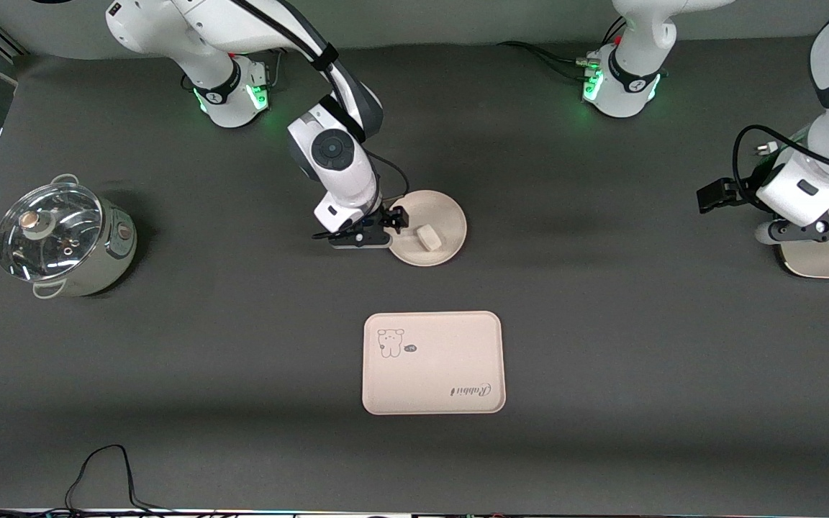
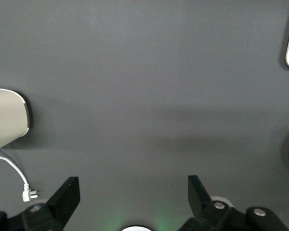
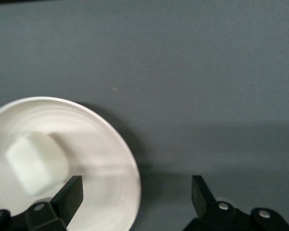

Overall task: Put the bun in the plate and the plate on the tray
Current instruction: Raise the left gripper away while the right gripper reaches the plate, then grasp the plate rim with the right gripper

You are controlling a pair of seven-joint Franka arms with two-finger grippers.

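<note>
A: Bun? Where?
B: In the plate. Lying on its floor, a bit toward the front camera.

A: And the plate?
B: On the table, near the middle. Not on the tray yet. Farther from the front camera than the tray, with bare table between.

A: Right gripper?
B: Low, at the plate's rim, on the side toward the right arm's end. Fingers wide apart. One finger over the plate's edge, the other over bare table. Nothing held. Not touching the bun.

A: Left gripper?
B: Up by the left arm's end of the table. Waiting. Fingers spread wide too. Nothing between them, only dark table below.

A: Anything else there?
B: A pot with a glass lid, at the right arm's end. A cream-white thing under the left arm, with a white cord and plug by it. Hard to tell what kind of thing.

A: Tray picture?
B: A little animal drawing and the word "Rabbit".
</note>
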